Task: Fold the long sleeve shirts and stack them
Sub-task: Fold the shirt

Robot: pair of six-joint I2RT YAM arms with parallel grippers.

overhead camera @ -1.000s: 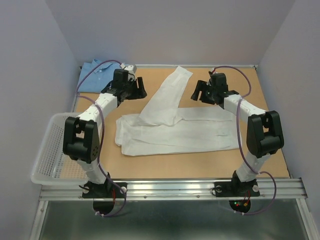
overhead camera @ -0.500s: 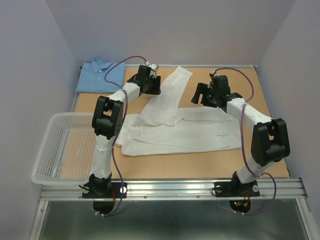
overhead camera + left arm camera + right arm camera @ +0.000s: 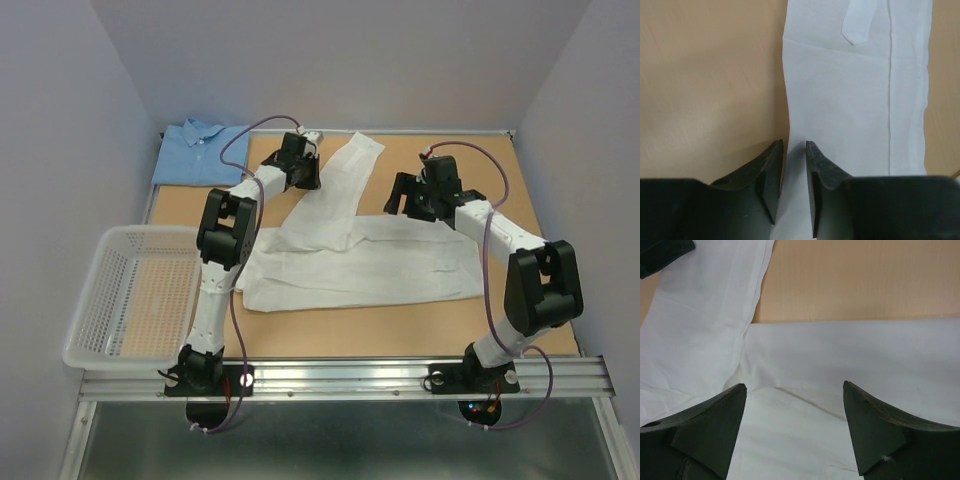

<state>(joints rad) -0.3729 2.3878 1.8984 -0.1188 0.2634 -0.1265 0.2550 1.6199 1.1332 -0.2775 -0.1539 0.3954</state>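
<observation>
The left tool (image 3: 791, 144) holds its jaws a narrow gap apart, straddling the edge of a sleeve (image 3: 855, 100) of the white shirt (image 3: 350, 265). The cloth lies flat beneath them. The right tool (image 3: 795, 386) is spread wide above the spot where that sleeve meets the shirt's body. The white shirt lies spread mid-frame on the worktop (image 3: 520, 190). The light blue shirt (image 3: 200, 152) sits folded in the upper left, above the mesh basket (image 3: 88, 300).

Left fingers (image 3: 766, 167) narrow, right fingers (image 3: 705, 425) wide
</observation>
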